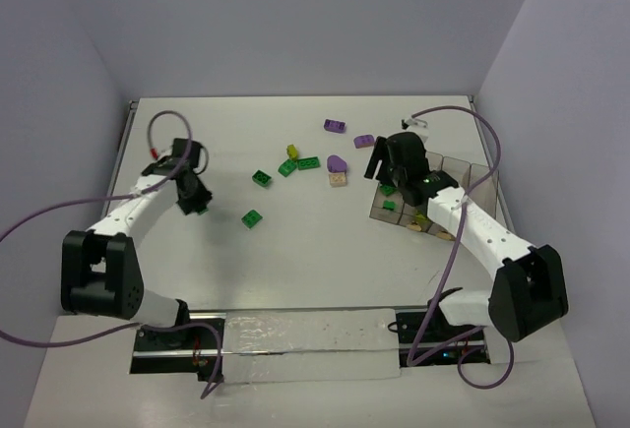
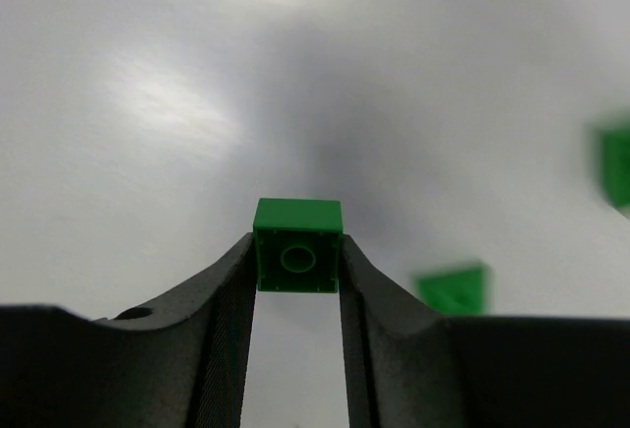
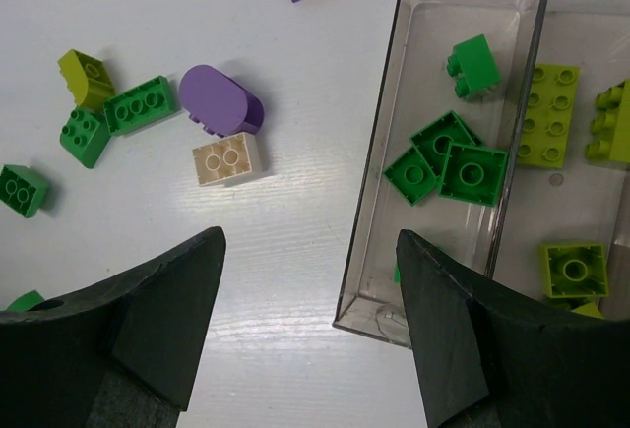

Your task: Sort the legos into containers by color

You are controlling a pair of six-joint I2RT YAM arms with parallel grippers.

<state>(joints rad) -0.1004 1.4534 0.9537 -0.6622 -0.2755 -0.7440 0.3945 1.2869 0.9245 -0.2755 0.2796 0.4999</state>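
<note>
My left gripper (image 1: 196, 202) is shut on a dark green lego (image 2: 297, 246) and holds it above the table's left side. My right gripper (image 3: 310, 241) is open and empty, beside the containers (image 3: 375, 202); in the top view it (image 1: 386, 170) hovers at their left edge. The leftmost bin holds several dark green legos (image 3: 472, 172), and the one beside it holds yellow-green legos (image 3: 548, 115). Loose on the table lie a tan lego (image 3: 227, 159), a purple domed one (image 3: 221, 100), a yellow-green one (image 3: 85, 72) and dark green ones (image 3: 141, 104).
More loose legos lie mid-table: dark green ones (image 1: 253, 217) (image 1: 261, 178), purple ones (image 1: 335, 126) (image 1: 364, 141). Walls close the table at left, back and right.
</note>
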